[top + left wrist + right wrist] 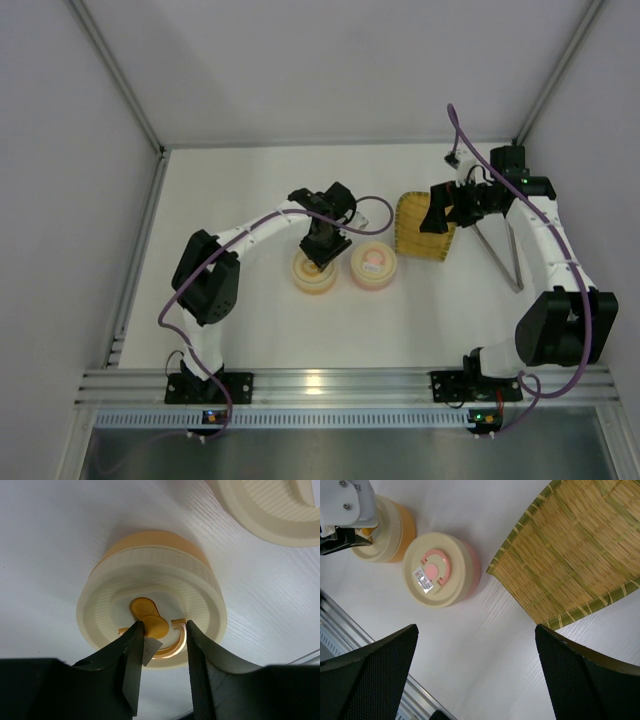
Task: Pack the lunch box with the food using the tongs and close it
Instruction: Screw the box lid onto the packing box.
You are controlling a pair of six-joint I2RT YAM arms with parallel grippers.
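The lunch box is two round tubs side by side, both with cream lids on. The cream-yellow tub [315, 273] [150, 547] [395, 530] is under my left gripper [322, 248] [162, 625], whose narrowed fingers press on either side of the raised orange emblem of its lid [115, 605]. The pink tub [373, 266] [442, 570] stands just to its right. My right gripper [440, 212] [476, 630] hangs wide open over the tray, holding nothing. The grey tongs [500, 255] lie on the table right of the tray. The food is out of view.
A woven bamboo tray [422, 225] [580, 550] lies right of the pink tub with nothing on it. The pink tub's lid edge [270, 510] shows at the top right of the left wrist view. The aluminium rail [330, 385] runs along the near edge.
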